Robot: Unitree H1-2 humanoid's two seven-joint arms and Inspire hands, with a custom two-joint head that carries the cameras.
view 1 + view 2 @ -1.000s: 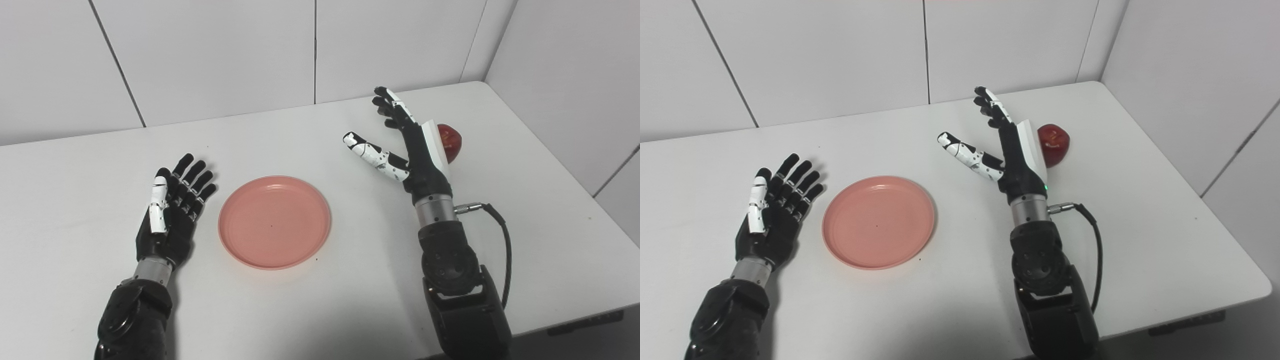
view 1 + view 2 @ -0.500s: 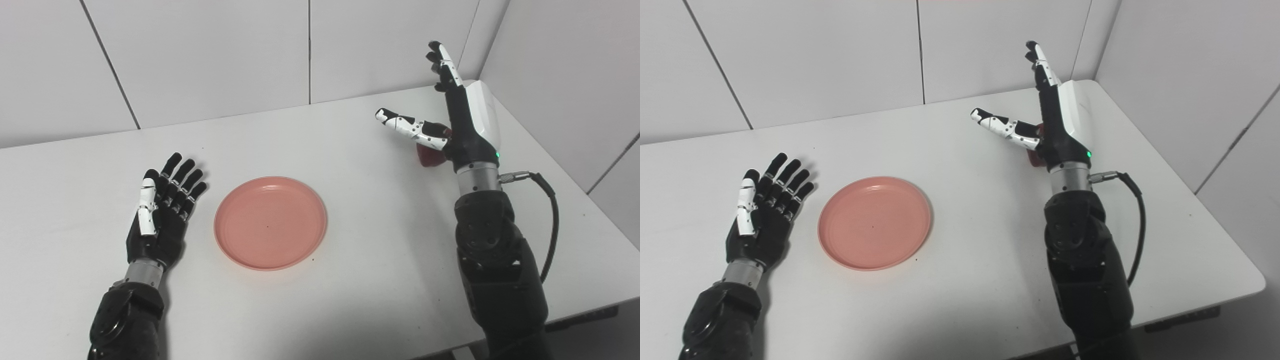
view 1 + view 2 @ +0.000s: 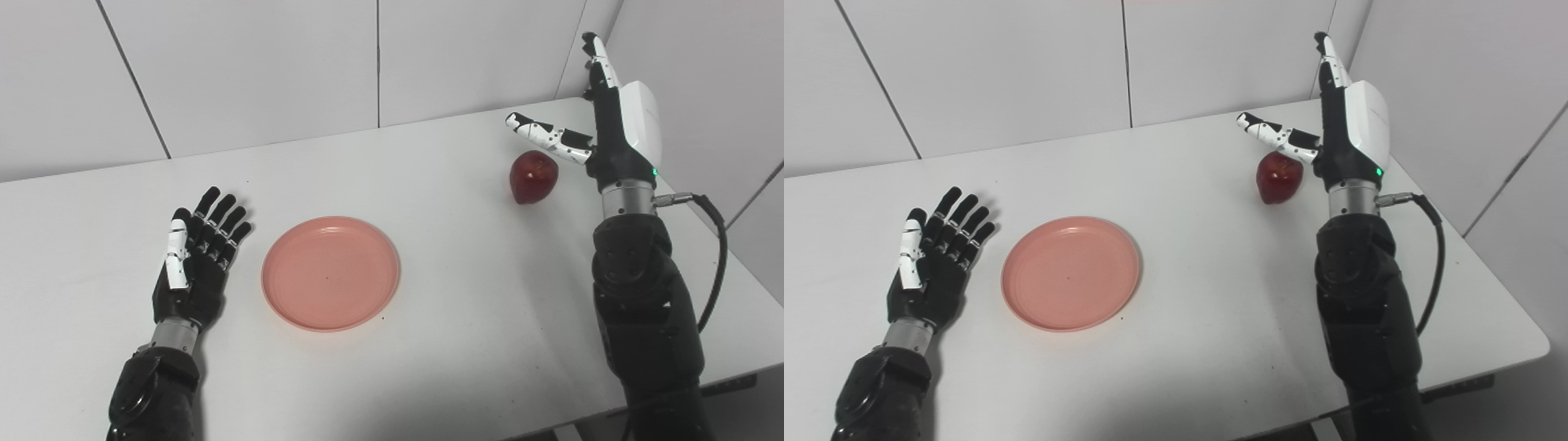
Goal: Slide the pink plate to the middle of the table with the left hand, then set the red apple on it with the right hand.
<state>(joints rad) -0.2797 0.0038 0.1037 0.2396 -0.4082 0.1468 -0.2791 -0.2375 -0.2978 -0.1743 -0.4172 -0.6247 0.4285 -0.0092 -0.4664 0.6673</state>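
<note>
- Left hand: held low over the table, fingers spread, holding nothing; just beside the plate, not touching it.
- Plate: one, pink, near the middle of the table. Likely light, stiff and smooth, so it should slide readily under a push at the rim.
- Apple: one, red, resting on the table toward the far right corner, well apart from the plate. Probably firm, rounded and glossy, so liable to roll; best taken around its widest part.
- Right hand: raised just right of the apple, fingers extended upward, thumb out above the fruit, grasping nothing.
</note>
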